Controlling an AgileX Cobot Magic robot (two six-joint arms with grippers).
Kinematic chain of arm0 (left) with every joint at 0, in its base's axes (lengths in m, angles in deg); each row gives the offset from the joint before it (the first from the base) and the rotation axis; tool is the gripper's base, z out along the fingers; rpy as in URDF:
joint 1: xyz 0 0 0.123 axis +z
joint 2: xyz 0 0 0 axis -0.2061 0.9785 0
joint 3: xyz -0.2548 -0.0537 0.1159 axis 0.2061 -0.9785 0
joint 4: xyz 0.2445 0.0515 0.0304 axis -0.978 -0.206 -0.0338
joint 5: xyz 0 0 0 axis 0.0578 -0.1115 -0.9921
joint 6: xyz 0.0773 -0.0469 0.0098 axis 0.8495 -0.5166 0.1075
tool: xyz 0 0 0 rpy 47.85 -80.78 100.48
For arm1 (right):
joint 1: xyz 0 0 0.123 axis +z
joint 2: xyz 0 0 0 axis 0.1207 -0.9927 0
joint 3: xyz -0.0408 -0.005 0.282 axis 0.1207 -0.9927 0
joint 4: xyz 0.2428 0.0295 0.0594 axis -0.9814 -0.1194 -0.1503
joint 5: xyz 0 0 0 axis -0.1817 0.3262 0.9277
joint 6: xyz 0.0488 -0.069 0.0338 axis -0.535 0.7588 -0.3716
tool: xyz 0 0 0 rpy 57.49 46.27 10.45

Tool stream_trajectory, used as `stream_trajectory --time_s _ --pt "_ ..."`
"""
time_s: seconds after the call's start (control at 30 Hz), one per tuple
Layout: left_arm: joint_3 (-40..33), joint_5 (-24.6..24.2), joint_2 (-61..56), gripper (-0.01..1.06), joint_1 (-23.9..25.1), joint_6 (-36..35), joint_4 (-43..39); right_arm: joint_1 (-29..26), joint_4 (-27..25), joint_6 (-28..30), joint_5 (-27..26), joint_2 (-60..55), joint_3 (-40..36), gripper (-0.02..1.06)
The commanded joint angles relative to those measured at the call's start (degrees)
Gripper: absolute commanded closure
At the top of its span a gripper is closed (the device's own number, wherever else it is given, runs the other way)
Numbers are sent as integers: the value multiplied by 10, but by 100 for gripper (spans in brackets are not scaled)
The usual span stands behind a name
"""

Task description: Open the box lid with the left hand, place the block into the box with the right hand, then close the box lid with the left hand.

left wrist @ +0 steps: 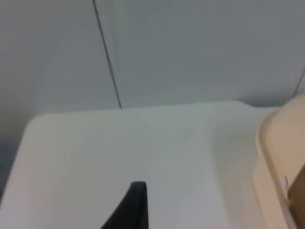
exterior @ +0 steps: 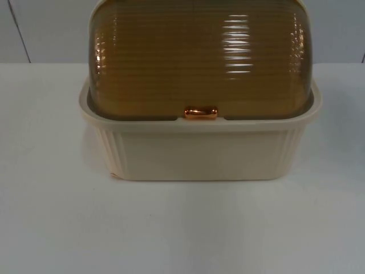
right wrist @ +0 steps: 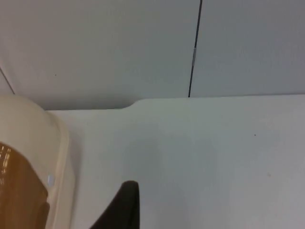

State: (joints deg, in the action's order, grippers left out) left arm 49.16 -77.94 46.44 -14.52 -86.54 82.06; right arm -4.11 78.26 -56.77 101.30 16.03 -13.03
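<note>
- In the top view I see the box [exterior: 199, 151] at the centre of the frame: a cream ribbed base standing on the white table [exterior: 51, 222].
- Its lid [exterior: 199, 54], a ribbed amber dome, is down over the base and reaches the upper edge of the frame.
- A small copper handle [exterior: 200, 112] sits at the middle of the lid's front edge, just above the cream rim.
- Behind the box I see the grey partition wall [exterior: 40, 28] across the top of the frame.
- The left gripper [left wrist: 131, 207] hangs over bare table beside the box [left wrist: 279, 162]; I see one black fingertip, and I cannot tell whether this claw is released or clenched.
- The right gripper [right wrist: 121, 205] hangs over the table on the other side, just beside the box [right wrist: 43, 157], with a strip of the amber lid [right wrist: 19, 191] visible; I cannot tell its claw state either.
</note>
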Motion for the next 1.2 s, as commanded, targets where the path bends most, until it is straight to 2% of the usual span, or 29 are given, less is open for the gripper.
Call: stream_trajectory --time_s 0.0,0.17,0.3,0.43,0.47,0.6,0.63,0.67,0.83,0.87,1.0,1.17 --pt "3 -2 35 0 -3 58 65 -3 3 -4 -18 -5 4 -1" --pt "3 -1 84 0 -39 119 124 -3 7 0 -26 -5 4 -1" --pt "3 2 118 0 -89 145 116 -3 8 0 -32 -5 4 -1" --pt "3 20 155 0 -172 162 66 -3 8 0 -32 -5 4 -1" --pt "3 20 155 0 -172 162 66 -3 8 0 -32 -5 4 -1" --pt "3 47 175 0 -262 193 -31 -3 8 0 -29 -5 4 -1" --pt "3 47 175 0 -262 193 -31 -3 8 0 -29 -5 4 -1" --pt "3 56 179 0 -284 194 -61 -3 8 0 -29 -5 4 -1" --pt "3 104 212 0 -377 208 -268 -3 8 0 -27 -5 4 -1" --pt "3 104 212 0 -377 208 -268 -3 8 0 -27 -5 4 -1" --pt "3 109 254 0 -428 208 -419 -3 8 0 -25 -5 4 -1" --pt "3 111 284 0 -460 190 -437 -3 8 13 -24 -5 4 -1"
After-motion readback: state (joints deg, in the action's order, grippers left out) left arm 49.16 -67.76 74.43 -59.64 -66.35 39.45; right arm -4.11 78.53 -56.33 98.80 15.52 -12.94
